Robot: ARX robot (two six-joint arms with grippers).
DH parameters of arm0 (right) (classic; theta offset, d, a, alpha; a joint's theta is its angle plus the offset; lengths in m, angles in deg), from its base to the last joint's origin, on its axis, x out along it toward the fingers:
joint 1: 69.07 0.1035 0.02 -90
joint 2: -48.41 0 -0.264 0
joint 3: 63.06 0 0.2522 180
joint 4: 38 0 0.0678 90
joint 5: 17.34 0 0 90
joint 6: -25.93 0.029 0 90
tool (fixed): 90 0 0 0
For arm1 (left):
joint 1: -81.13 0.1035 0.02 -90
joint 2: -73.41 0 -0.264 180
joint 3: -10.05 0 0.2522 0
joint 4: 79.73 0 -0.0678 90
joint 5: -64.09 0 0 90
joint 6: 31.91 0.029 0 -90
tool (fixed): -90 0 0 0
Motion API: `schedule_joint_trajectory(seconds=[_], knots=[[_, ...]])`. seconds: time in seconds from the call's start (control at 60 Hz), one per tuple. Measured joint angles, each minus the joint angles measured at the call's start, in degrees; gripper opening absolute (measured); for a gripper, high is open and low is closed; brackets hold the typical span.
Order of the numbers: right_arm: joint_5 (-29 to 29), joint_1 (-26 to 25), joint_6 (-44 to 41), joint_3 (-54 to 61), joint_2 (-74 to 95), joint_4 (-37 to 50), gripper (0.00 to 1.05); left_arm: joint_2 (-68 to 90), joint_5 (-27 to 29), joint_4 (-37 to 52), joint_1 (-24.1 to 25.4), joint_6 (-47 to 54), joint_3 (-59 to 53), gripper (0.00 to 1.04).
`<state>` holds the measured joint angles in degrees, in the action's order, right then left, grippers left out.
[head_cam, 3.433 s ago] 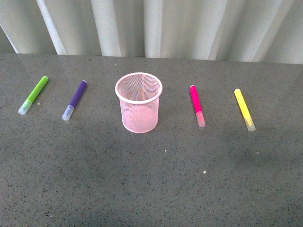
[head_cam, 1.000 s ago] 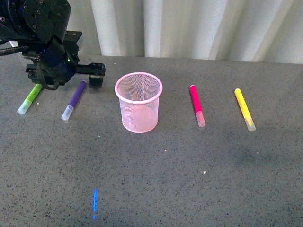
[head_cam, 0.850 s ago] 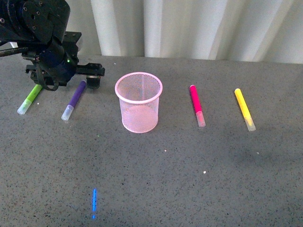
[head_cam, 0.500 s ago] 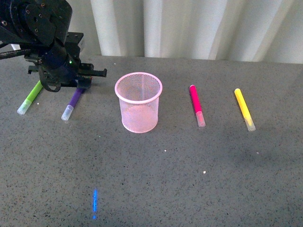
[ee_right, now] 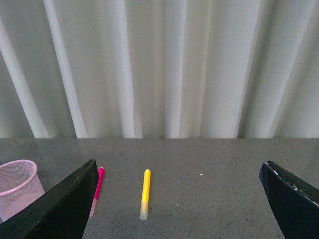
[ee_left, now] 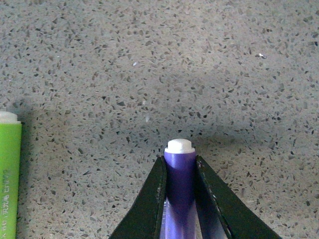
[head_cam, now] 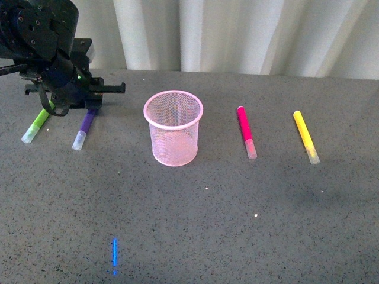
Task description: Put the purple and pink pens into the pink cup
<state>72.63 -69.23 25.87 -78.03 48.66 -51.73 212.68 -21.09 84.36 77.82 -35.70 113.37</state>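
Though the left arm [head_cam: 50, 53] covers the upper barrel of the purple pen [head_cam: 82, 130] in the front view, the lower barrel and clear cap show below it, at the desk's [head_cam: 237, 225] far left. The left wrist view shows the grip: the left claw [ee_left: 180, 168] is narrow, both fingers [ee_left: 149, 199] pressed against the purple barrel, whose white end pokes out past the tips. Whether the pen is off the desk I cannot tell. A green marker [head_cam: 35, 124] lies just beside it, its top also behind the arm. The cup [head_cam: 174, 145] stands upright mid-desk, apart from the claw. The pink pen [head_cam: 246, 131] lies right of the cup, a yellow marker [head_cam: 305, 136] farther right. The right claw [ee_right: 179, 164] is wide and holds nothing; in its wrist view one finger hides part of the pink pen, and the cup is cut off at the edge.
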Motion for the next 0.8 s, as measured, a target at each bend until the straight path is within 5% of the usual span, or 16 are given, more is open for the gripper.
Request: schedule_joint_trajectory(seconds=[0.35, 0.617, 0.8], knots=[[0.00, 0.00, 0.00, 0.00, 0.00, 0.00, 0.98, -14.25, -3.37, 14.53, 3.04, -9.18, -8.22, 0.13], [0.00, 0.00, 0.00, -0.02, 0.00, 0.00, 0.98, -28.28, -2.95, 36.59, 4.79, -12.46, -21.64, 0.13], [0.00, 0.00, 0.00, 0.00, 0.00, 0.00, 0.98, -32.04, -3.37, 56.74, -0.35, -14.56, -34.42, 0.13]])
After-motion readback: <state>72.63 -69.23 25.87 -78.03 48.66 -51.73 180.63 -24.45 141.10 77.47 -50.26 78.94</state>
